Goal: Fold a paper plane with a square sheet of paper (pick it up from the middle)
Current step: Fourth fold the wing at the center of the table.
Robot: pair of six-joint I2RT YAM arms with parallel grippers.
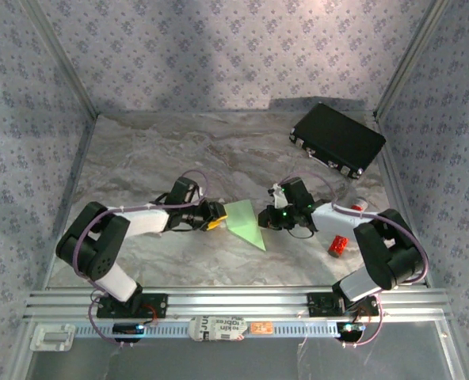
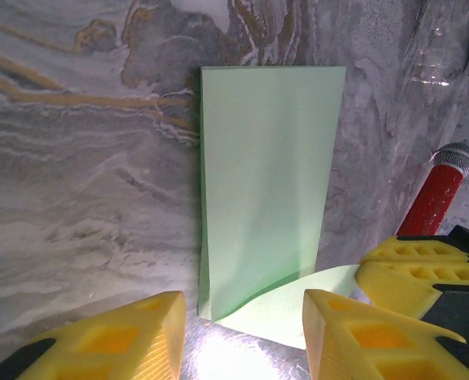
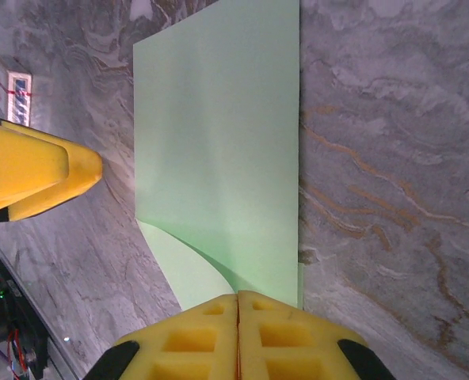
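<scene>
The square sheet of paper [image 1: 246,224] is pale green, folded into a pointed shape, and lies on the marble table between my two grippers. My left gripper [image 1: 217,218] stands open at the sheet's left end. In the left wrist view its jaws [image 2: 242,317] are spread around the near edge of the paper [image 2: 266,182], touching nothing. My right gripper [image 1: 265,218] is at the sheet's right side. In the right wrist view the gripper [image 3: 238,297] is shut on the edge of the paper [image 3: 219,142], whose upper layer curls up off the lower one into the closed fingers.
A black case [image 1: 337,140] lies at the back right near the wall. A small red cylinder [image 1: 338,246] lies by the right arm. Patterned walls close in the table on three sides.
</scene>
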